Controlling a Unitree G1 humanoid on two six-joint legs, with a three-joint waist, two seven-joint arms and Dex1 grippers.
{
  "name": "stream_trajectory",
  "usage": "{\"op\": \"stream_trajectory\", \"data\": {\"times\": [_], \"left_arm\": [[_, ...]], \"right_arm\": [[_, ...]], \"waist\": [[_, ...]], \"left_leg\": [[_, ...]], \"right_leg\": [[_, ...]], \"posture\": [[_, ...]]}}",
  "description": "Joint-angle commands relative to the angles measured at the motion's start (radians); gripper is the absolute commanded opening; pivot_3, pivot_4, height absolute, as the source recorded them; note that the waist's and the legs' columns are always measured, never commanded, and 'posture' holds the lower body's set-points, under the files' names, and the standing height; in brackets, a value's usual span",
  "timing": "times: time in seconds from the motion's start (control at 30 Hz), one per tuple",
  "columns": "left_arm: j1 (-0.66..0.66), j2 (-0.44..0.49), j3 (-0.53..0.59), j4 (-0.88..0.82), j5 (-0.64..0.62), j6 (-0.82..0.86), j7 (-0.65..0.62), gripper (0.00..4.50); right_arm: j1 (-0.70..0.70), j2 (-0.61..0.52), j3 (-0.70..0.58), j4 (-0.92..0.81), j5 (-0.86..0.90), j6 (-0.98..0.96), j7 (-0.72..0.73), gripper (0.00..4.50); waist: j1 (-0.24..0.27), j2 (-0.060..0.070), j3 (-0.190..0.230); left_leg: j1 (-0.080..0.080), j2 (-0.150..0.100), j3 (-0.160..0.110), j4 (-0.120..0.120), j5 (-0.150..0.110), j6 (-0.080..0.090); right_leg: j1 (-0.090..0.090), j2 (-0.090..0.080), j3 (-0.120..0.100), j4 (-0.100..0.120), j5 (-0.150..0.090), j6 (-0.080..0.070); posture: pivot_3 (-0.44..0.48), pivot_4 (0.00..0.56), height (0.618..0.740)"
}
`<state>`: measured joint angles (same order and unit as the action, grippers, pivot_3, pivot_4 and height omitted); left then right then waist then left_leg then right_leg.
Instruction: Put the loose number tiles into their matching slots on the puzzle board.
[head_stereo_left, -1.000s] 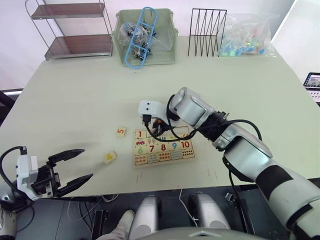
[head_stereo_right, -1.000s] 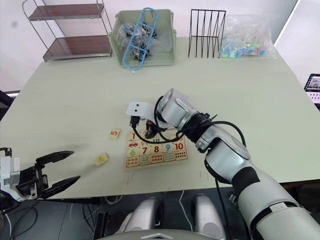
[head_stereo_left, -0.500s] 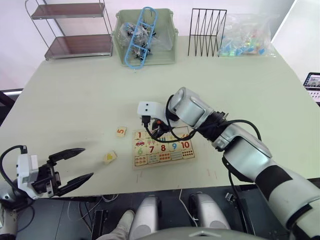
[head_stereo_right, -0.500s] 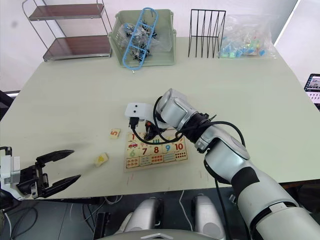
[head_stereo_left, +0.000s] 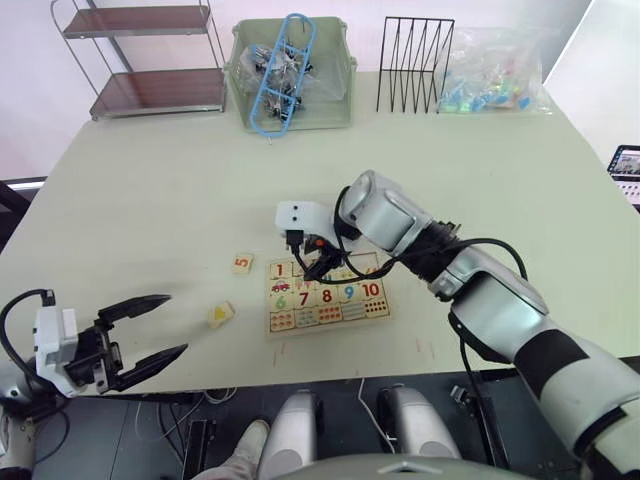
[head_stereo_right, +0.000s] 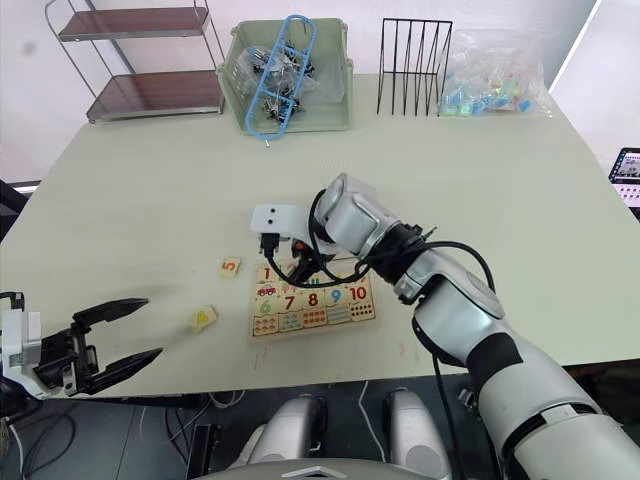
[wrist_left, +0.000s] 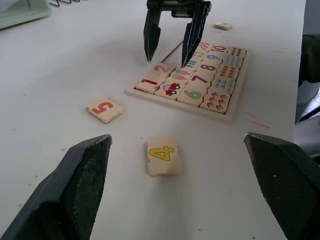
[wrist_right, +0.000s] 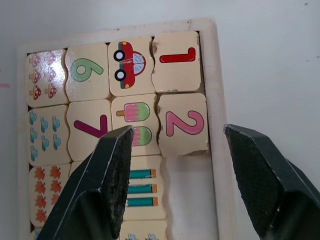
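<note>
Pale wood shows on the puzzle board (head_stereo_left: 325, 293), right under our right hand (wrist_left: 171, 54), whose fingers are spread apart and hold nothing. Tiles 1 (wrist_right: 176, 60) and 2 (wrist_right: 183, 123) sit in their slots; the slot (wrist_right: 187, 187) beside the 2 is bare. Our left hand (wrist_left: 180, 185) waits wide apart, with tile 4 (wrist_left: 163, 156) just in front and tile 5 (wrist_left: 105, 108) a bit beyond. We think the right hand could bump tile 2 loose if it drops lower, or shove the board.
</note>
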<state>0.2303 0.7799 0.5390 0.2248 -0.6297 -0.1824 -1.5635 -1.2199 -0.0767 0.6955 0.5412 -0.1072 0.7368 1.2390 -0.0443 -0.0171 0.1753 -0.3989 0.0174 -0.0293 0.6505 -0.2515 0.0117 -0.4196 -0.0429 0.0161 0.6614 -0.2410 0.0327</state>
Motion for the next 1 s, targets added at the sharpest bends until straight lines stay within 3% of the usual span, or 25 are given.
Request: {"op": "stream_trajectory", "data": {"times": [0.03, 0.13, 0.2, 0.27, 0.33, 0.4, 0.57, 1.0], "left_arm": [[0.007, 0.002, 0.006, -0.028, -0.006, 0.003, 0.005, 4.5], [0.009, 0.001, 0.006, -0.035, -0.006, 0.007, 0.01, 4.5], [0.01, 0.001, 0.006, -0.037, -0.006, 0.008, 0.012, 4.5], [0.01, 0.001, 0.005, -0.039, -0.007, 0.009, 0.013, 4.5], [0.009, 0.002, 0.006, -0.04, -0.007, 0.009, 0.014, 4.5], [0.008, 0.003, 0.006, -0.042, -0.007, 0.011, 0.016, 4.5], [0.007, 0.005, 0.006, -0.045, -0.006, 0.015, 0.021, 4.5], [0.003, 0.005, 0.007, -0.042, -0.002, 0.015, 0.024, 4.5]], "right_arm": [[0.019, -0.016, -0.06, -0.077, 0.027, -0.027, -0.007, 3.0], [0.059, -0.031, -0.111, -0.113, 0.045, -0.054, -0.043, 3.0], [0.085, -0.034, -0.139, -0.127, 0.055, -0.07, -0.072, 2.5], [0.111, -0.041, -0.155, -0.139, 0.056, -0.103, -0.095, 1.68], [0.134, -0.046, -0.167, -0.152, 0.061, -0.124, -0.107, 0.55], [0.174, -0.041, -0.207, -0.166, 0.08, -0.185, -0.142, 0.09], [0.258, -0.021, -0.282, -0.201, 0.138, -0.269, -0.181, 0.09], [0.353, 0.001, -0.267, -0.129, 0.119, -0.433, -0.217, 0.09]], "waist": [[0.0, 0.0, 0.0], [0.001, -0.001, 0.0], [0.0, -0.001, -0.001], [0.0, -0.001, -0.001], [0.0, -0.001, -0.001], [0.0, -0.001, -0.001], [0.001, -0.002, -0.001], [0.001, -0.002, -0.001]], "left_leg": [[0.0, 0.0, 0.0, 0.0, 0.0, 0.0], [0.0, 0.0, 0.0, 0.0, 0.0, 0.0], [0.0, 0.0, 0.0, 0.0, 0.0, 0.0], [0.0, 0.0, 0.0, 0.0, 0.0, 0.0], [0.0, 0.0, 0.0, 0.0, 0.0, 0.0], [0.0, 0.0, 0.0, 0.0, 0.0, 0.0], [0.0, 0.0, 0.0, 0.0, 0.0, 0.0], [0.0, 0.0, 0.0, 0.0, 0.0, 0.0]], "right_leg": [[0.0, 0.0, 0.0, 0.0, 0.0, 0.0], [0.0, 0.0, 0.0, 0.0, 0.0, 0.0], [0.0, 0.0, 0.0, 0.0, 0.0, 0.0], [0.0, 0.0, 0.0, 0.0, 0.0, 0.0], [0.0, 0.0, 0.0, 0.0, 0.0, 0.0], [0.0, 0.0, 0.0, 0.0, 0.0, 0.0], [0.0, 0.003, 0.0, 0.0, 0.0, 0.0], [0.0, 0.004, 0.001, 0.0, 0.0, 0.0]], "posture": [[0.0, 0.15, 0.739], [0.0, 0.15, 0.739], [0.0, 0.15, 0.739], [0.0, 0.15, 0.739], [0.0, 0.15, 0.739], [0.0, 0.15, 0.739], [0.0, 0.15, 0.739], [0.0, 0.15, 0.739]]}}
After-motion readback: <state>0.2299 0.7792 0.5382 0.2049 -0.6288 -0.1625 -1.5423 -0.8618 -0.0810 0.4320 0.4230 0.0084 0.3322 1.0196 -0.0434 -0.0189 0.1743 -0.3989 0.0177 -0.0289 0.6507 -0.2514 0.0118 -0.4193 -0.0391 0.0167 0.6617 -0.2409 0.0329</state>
